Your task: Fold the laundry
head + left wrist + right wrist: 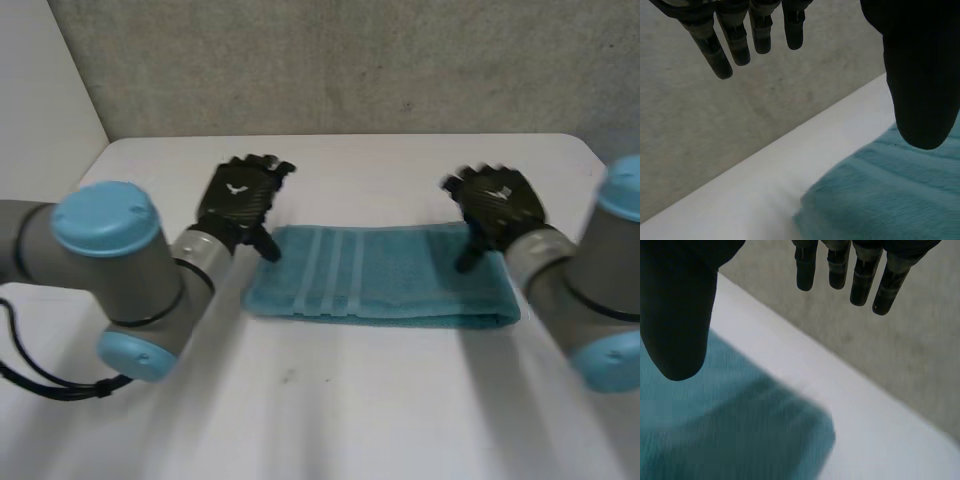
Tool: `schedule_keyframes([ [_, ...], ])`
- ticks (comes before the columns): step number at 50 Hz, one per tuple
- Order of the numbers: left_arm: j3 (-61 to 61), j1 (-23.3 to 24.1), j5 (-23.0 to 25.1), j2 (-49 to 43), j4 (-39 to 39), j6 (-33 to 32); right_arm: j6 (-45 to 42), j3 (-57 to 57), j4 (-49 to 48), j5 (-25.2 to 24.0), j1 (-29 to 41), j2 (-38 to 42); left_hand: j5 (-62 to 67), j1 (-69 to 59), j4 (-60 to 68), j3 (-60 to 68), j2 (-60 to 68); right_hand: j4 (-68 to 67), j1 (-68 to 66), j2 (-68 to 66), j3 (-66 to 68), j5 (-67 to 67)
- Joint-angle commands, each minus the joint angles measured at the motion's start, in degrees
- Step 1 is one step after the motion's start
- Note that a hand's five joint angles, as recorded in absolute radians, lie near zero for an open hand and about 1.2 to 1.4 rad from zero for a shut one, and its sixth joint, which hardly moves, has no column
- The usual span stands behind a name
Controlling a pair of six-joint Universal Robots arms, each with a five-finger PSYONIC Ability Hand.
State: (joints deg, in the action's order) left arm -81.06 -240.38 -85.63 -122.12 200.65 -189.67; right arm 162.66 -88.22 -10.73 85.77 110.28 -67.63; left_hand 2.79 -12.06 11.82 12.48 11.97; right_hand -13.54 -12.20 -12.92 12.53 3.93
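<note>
Head view: I see the teal towel [385,275] folded into a long strip with pale stripes near one end, lying across the middle of the table [350,400].

Left wrist view: left hand [920,75] at the towel's end, fingers [730,45] straight and released.

Right wrist view: right hand [675,315] at the opposite end, fingers straight, holding nothing.

The left hand [920,75] hangs with its fingers [735,45] straight and spread away from the thumb, holding nothing. By the thumb, a corner of a teal towel [890,200] lies on the white worktop [740,205].
</note>
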Motion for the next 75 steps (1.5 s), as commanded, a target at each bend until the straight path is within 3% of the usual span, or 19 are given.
schedule_keyframes([
  [1, 5.3, 2.46, -0.15, -6.64, -0.52, 0.0, 1.87, -10.49, 0.8, -10.45, -13.42, -0.49, -2.58, 1.84, -1.61, -2.26, -1.76, 3.54, 2.2, 2.92, -2.53, -3.93],
  [6, 4.86, 2.46, -1.11, -6.12, -0.7, 0.09, 1.78, -12.42, 0.1, -12.82, -15.71, 1.45, -2.58, 1.84, -1.61, -2.26, -1.76, -10.17, -11.5, -10.79, 11.17, 9.78],
  [8, 4.68, 2.46, -1.9, -5.42, -0.87, 0.18, 1.87, -11.63, -0.08, -13.26, -15.97, 4.77, -2.58, 1.84, -1.61, -2.26, -1.76, -30.9, -32.24, -31.53, 31.91, 30.51],
  [9, 4.25, 2.46, -2.95, -4.54, -1.31, 0.26, 1.87, -11.63, -0.08, -13.26, -15.97, 4.79, -2.74, 2.01, -1.77, -2.43, -1.92, -31.02, -32.36, -31.65, 32.03, 30.63],
  [11, 3.37, 2.29, -3.75, -3.23, -1.75, 0.35, 1.87, -9.97, -0.34, -13.44, -16.32, 7.24, -2.79, 2.06, -1.82, -2.48, -1.97, -57.82, -59.16, -58.44, 58.83, 57.43],
  [13, 2.49, 1.94, -4.37, -1.91, -2.01, 0.44, 1.78, -9.0, -0.25, -13.17, -16.5, 7.86, -2.79, 2.06, -1.82, -2.48, -1.97, -66.37, -67.71, -67.0, 67.38, 65.98],
  [16, -0.14, 1.15, -4.81, 1.25, -2.19, 0.53, 1.78, -7.42, -0.34, -12.82, -16.41, 7.95, -2.79, 2.06, -1.82, -2.48, -1.97, -66.46, -67.8, -67.08, 67.47, 66.07],
  [22, -6.2, -3.06, -4.81, 8.72, -2.19, 0.7, 2.92, -1.87, -0.16, -12.12, -13.69, 5.93, -2.79, 2.06, -1.82, -2.48, -1.97, -66.46, -67.8, -67.08, 67.47, 66.07],
  [28, -10.34, -6.14, -4.99, 12.95, -2.1, 0.53, 5.3, 11.57, 2.12, -10.36, 2.57, 5.58, -2.79, 2.06, -1.82, -2.48, -1.97, -66.46, -67.8, -67.08, 67.47, 66.07],
  [35, -13.15, -8.34, -4.99, 14.8, -2.19, 0.62, 4.68, 25.18, 5.28, -10.89, 20.74, 19.44, -2.79, 2.06, -1.82, -2.48, -1.97, -66.46, -67.8, -67.08, 67.47, 66.07],
  [40, -12.99, -8.52, -4.99, 14.8, -2.19, 0.7, 3.98, 29.05, 6.42, -9.93, 24.89, 26.47, -2.79, 2.06, -1.82, -2.48, -1.97, -66.46, -67.8, -67.08, 67.47, 66.07],
  [44, -11.23, -8.35, -4.9, 13.84, -2.11, 0.7, 2.49, 31.53, 8.01, -7.99, 24.46, 28.16, -2.79, 2.06, -1.82, -2.48, -1.97, -56.76, -58.1, -57.39, 57.77, 56.37],
  [45, -11.23, -8.35, -4.9, 13.83, -2.1, 0.7, 2.4, 32.31, 8.62, -5.2, 24.2, 27.56, -2.79, 2.06, -1.82, -2.48, -1.97, -23.62, -24.96, -24.25, 24.63, 23.23],
  [46, -10.09, -8.0, -4.9, 13.14, -2.1, 0.97, 2.4, 32.32, 8.63, -5.17, 24.19, 27.55, -2.79, 2.06, -1.82, -2.48, -1.97, -23.29, -24.63, -23.91, 24.3, 22.9],
  [47, -10.08, -7.99, -4.9, 13.13, -2.1, 0.97, 2.57, 32.4, 8.97, -1.35, 23.93, 26.51, -2.79, 2.06, -1.82, -2.48, -1.97, -3.47, -4.81, -4.09, 4.48, 3.08],
  [48, -8.78, -7.47, -4.9, 11.91, -2.1, 1.49, 2.92, 31.97, 9.15, 2.09, 23.67, 24.49, -2.79, 2.06, -1.82, -2.48, -1.97, 0.39, -0.95, -0.23, 0.62, -0.78],
  [53, -3.4, -4.83, -4.72, 8.38, -2.9, 5.45, 5.2, 28.64, 8.98, 6.86, 20.34, 18.6, -2.41, 1.68, -1.44, -2.1, -1.59, 3.54, 2.2, 2.92, -2.53, -3.93],
  [63, 6.7, 2.98, -4.37, -2.94, -14.66, 14.85, 12.15, 24.67, 9.68, 3.35, 13.82, 17.0, -2.41, 1.68, -1.44, -2.1, -1.59, 3.54, 2.2, 2.92, -2.53, -3.93],
  [75, 6.27, 3.35, -9.2, -7.87, -18.19, 13.28, 12.24, 30.2, 19.86, -0.78, 8.56, 27.11, -2.58, 1.84, -1.6, -2.26, -1.75, 3.54, 2.2, 2.92, -2.53, -3.93],
])
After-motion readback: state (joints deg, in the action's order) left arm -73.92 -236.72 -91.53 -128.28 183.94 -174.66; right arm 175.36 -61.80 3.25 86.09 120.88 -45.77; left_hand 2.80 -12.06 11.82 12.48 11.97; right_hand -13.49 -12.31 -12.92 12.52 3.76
